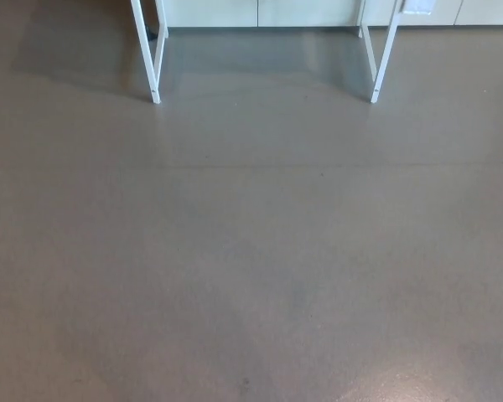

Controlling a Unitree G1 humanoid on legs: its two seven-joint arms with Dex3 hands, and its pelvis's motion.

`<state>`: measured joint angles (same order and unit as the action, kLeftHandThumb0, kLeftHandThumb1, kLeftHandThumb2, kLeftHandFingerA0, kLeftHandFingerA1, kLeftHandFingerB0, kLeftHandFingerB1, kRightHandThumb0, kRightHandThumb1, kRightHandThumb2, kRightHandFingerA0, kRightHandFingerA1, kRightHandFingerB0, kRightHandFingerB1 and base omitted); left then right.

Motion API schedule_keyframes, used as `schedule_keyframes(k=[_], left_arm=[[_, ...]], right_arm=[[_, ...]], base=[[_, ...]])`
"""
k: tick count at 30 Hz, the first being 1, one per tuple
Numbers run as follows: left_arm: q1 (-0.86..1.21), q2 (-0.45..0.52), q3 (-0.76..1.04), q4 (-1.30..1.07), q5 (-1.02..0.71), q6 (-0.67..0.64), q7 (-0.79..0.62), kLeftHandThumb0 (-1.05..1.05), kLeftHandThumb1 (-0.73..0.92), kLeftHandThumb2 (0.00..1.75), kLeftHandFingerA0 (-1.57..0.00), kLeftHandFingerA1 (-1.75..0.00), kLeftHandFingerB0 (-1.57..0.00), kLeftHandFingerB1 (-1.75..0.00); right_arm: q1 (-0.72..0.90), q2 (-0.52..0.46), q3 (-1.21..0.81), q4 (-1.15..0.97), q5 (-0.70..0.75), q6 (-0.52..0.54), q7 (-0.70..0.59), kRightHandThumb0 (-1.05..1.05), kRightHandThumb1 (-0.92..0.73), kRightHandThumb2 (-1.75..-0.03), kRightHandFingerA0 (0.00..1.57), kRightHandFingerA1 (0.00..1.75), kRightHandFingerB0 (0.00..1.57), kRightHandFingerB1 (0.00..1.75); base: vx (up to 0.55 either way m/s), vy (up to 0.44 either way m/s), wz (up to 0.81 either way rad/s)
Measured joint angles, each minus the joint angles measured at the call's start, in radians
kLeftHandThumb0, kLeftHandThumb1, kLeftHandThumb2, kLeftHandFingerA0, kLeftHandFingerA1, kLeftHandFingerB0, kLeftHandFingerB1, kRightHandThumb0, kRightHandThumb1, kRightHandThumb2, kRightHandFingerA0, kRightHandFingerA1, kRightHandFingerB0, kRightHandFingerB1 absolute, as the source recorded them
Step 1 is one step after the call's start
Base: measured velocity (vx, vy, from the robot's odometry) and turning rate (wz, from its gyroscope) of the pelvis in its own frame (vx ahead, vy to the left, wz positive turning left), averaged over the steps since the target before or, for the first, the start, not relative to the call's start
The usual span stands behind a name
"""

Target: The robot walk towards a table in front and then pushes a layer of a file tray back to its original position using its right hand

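Note:
Only the lower part of a table shows at the top of the head view: a white left leg frame (pixel 149 52) and a white right leg frame (pixel 383 52) standing on the grey floor (pixel 251 251). The tabletop and the file tray are out of frame above. No part of the robot's arms or hands shows.
White cabinet fronts (pixel 260 12) run along the wall behind the table legs. The table's shadow lies on the floor between and to the left of the legs. Smooth grey floor fills the view from the legs to the bottom edge.

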<state>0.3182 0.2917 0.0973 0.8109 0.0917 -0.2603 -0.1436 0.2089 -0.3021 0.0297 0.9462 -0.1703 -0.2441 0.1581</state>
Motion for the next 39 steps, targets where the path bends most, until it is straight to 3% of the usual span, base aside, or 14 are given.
schedule_keyframes(k=[19, 20, 21, 22, 25, 26, 28, 29, 30, 31, 32, 33, 39], left_arm=[[0.010, 0.010, -0.002, -0.012, -0.014, -0.054, -0.021, -0.23, 0.68, 0.60, -0.51, -0.41, -0.36, -0.35], [0.015, 0.009, -0.002, -0.011, -0.016, -0.054, -0.022, -0.23, 0.67, 0.60, -0.52, -0.41, -0.36, -0.36], [0.020, 0.009, -0.001, -0.008, -0.018, -0.054, -0.024, -0.23, 0.67, 0.60, -0.52, -0.41, -0.36, -0.36], [0.020, 0.009, -0.001, -0.006, -0.018, -0.054, -0.024, -0.23, 0.67, 0.60, -0.52, -0.41, -0.36, -0.36], [0.022, 0.011, -0.001, -0.005, -0.020, -0.055, -0.026, -0.23, 0.67, 0.60, -0.53, -0.41, -0.36, -0.36], [0.020, 0.002, -0.003, 0.000, -0.020, -0.052, -0.026, -0.24, 0.67, 0.61, -0.54, -0.42, -0.36, -0.36], [0.012, 0.016, 0.001, 0.001, -0.021, -0.056, -0.027, -0.24, 0.67, 0.60, -0.54, -0.42, -0.37, -0.36], [0.006, 0.023, 0.002, 0.001, -0.021, -0.057, -0.027, -0.24, 0.67, 0.60, -0.54, -0.41, -0.37, -0.36], [0.004, 0.027, 0.003, 0.001, -0.021, -0.058, -0.025, -0.24, 0.67, 0.60, -0.53, -0.41, -0.37, -0.36], [0.003, 0.028, 0.003, 0.002, -0.021, -0.059, -0.025, -0.24, 0.67, 0.60, -0.53, -0.42, -0.37, -0.36], [0.004, 0.027, 0.001, 0.003, -0.021, -0.060, -0.025, -0.24, 0.67, 0.60, -0.53, -0.42, -0.37, -0.36], [0.004, 0.027, 0.001, 0.006, -0.021, -0.060, -0.025, -0.24, 0.67, 0.60, -0.53, -0.41, -0.37, -0.36], [0.004, 0.028, -0.001, 0.017, -0.021, -0.066, -0.025, -0.24, 0.67, 0.60, -0.54, -0.42, -0.37, -0.36]], right_arm=[[-0.011, -0.019, 0.002, 0.047, 0.009, -0.073, 0.021, -0.55, -0.51, -0.83, 0.63, 0.60, 0.38, 0.49], [-0.011, -0.021, 0.002, 0.049, 0.009, -0.075, 0.021, -0.48, -0.60, -0.59, 0.70, 0.49, 0.44, 0.36], [-0.012, -0.022, 0.002, 0.055, 0.009, -0.078, 0.021, -0.48, -0.60, -0.59, 0.70, 0.49, 0.44, 0.36], [-0.013, -0.022, 0.002, 0.057, 0.009, -0.080, 0.021, -0.53, -0.49, -0.82, 0.65, 0.61, 0.38, 0.49], [-0.015, -0.023, 0.003, 0.062, 0.009, -0.084, 0.023, -0.53, -0.50, -0.84, 0.63, 0.61, 0.36, 0.49], [-0.014, -0.022, 0.004, 0.061, 0.009, -0.086, 0.022, -0.49, -0.61, -0.60, 0.70, 0.48, 0.44, 0.36], [-0.014, -0.011, 0.010, 0.065, 0.008, -0.091, 0.026, -0.49, -0.61, -0.59, 0.71, 0.48, 0.45, 0.36], [-0.014, -0.011, 0.011, 0.066, 0.008, -0.093, 0.026, -0.54, -0.50, -0.84, 0.63, 0.60, 0.37, 0.49], [-0.014, -0.011, 0.012, 0.070, 0.008, -0.095, 0.026, -0.48, -0.61, -0.59, 0.71, 0.49, 0.43, 0.36], [-0.014, -0.011, 0.012, 0.073, 0.008, -0.096, 0.026, -0.53, -0.50, -0.84, 0.65, 0.62, 0.38, 0.49], [-0.014, -0.011, 0.012, 0.076, 0.008, -0.099, 0.027, -0.53, -0.50, -0.84, 0.65, 0.62, 0.38, 0.49], [-0.014, -0.011, 0.013, 0.075, 0.008, -0.102, 0.027, -0.49, -0.62, -0.59, 0.71, 0.52, 0.44, 0.36], [-0.018, -0.012, 0.024, 0.083, 0.005, -0.112, 0.026, -0.49, -0.62, -0.59, 0.70, 0.49, 0.44, 0.35]], base=[[-0.01, 0.000, 0.08], [0.06, 0.117, -0.05], [0.07, 0.176, -0.01], [0.05, 0.215, -0.06], [0.09, 0.332, -0.34], [0.03, 0.348, -0.45], [0.22, 0.206, -0.01], [0.22, 0.252, 0.00], [0.21, 0.206, -0.02], [0.22, 0.181, -0.03], [0.22, 0.114, 0.01], [0.21, 0.111, -0.02], [0.23, -0.046, 0.12]])
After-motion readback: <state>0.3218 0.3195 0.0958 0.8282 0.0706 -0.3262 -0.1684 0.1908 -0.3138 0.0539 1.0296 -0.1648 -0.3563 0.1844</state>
